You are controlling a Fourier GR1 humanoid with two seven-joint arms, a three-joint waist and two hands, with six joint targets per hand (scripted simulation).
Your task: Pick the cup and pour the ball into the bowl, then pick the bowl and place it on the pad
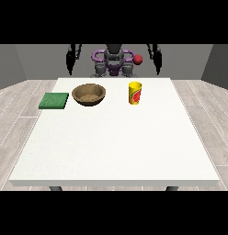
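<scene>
A yellow cup [134, 93] with a red mark stands upright on the white table [116, 142], right of centre at the far side. To its left sits a brown bowl [89, 94]. A green pad [54, 100] lies flat near the table's left edge. A red ball shows beside the robot's body, behind the table's far edge; the cup's inside is hidden. The hand at the view's left [70, 66] hangs beside the robot's body, behind the table's far edge. The hand at the view's right [157, 66] hangs likewise. Both are well away from the cup and bowl and hold nothing.
The robot's torso [114, 62] stands behind the far edge, with a red ball [138, 59] at its side. Grey walls and a wooden floor surround the table.
</scene>
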